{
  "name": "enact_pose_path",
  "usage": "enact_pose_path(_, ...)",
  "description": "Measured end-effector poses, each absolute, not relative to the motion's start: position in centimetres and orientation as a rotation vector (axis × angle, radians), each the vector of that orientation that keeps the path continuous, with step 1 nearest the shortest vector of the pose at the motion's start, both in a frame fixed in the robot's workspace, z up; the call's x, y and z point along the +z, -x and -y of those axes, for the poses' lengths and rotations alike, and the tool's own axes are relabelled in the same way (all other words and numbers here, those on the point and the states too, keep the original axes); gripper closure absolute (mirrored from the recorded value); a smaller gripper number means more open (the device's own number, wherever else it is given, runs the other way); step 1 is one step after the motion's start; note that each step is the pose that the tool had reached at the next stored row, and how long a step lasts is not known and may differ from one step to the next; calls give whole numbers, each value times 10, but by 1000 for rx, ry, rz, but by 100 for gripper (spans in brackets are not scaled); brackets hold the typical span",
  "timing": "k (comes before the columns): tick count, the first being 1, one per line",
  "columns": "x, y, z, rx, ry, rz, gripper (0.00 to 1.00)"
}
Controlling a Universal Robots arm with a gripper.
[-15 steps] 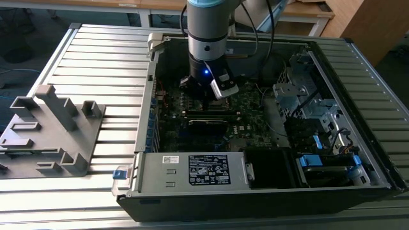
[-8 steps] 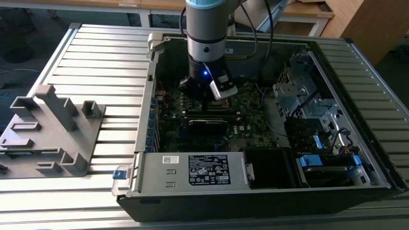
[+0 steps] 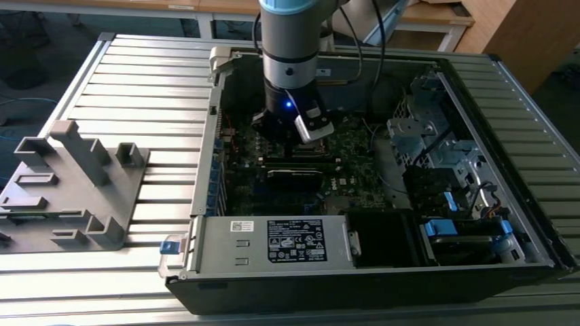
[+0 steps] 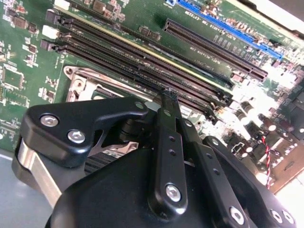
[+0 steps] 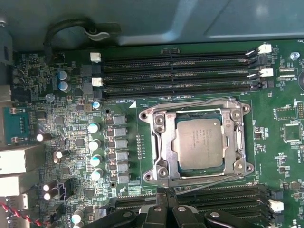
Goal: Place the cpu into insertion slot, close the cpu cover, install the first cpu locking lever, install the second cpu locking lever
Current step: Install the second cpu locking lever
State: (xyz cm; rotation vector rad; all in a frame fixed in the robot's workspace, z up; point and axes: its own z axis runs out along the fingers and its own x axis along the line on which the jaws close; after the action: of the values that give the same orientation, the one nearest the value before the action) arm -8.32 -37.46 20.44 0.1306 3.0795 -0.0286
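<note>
In the first wrist view the cpu point(image 5: 198, 142) lies flat in the insertion slot point(image 5: 240, 167), silver top up. The cpu cover point(image 5: 161, 142) lies down around it as a silvery frame. One thin wire lever point(image 5: 190, 103) runs along the slot's far side and another point(image 5: 213, 176) along the side near my fingertips. My gripper point(image 5: 166, 191) sits just beside that near lever, over the black memory slots; I cannot tell whether it touches the lever. In the second wrist view the gripper point(image 4: 167, 95) has its fingers together, with nothing seen between them. In the exterior view the gripper point(image 3: 290, 139) hangs low inside the computer case.
Long black memory slots point(image 5: 175, 76) flank the socket on two sides. A row of capacitors point(image 5: 95, 142) stands beside it. The open case point(image 3: 208, 176) holds a power supply point(image 3: 272, 241) and a drive cage point(image 3: 426, 136). A grey fixture point(image 3: 73, 183) stands at the exterior view's left.
</note>
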Motion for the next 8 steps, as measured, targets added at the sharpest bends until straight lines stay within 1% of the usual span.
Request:
enact_pose_path(5, 203, 84, 374, -17, -131, -3080, 90)
enact_pose_path(8, 202, 85, 373, 8, -132, -3080, 90)
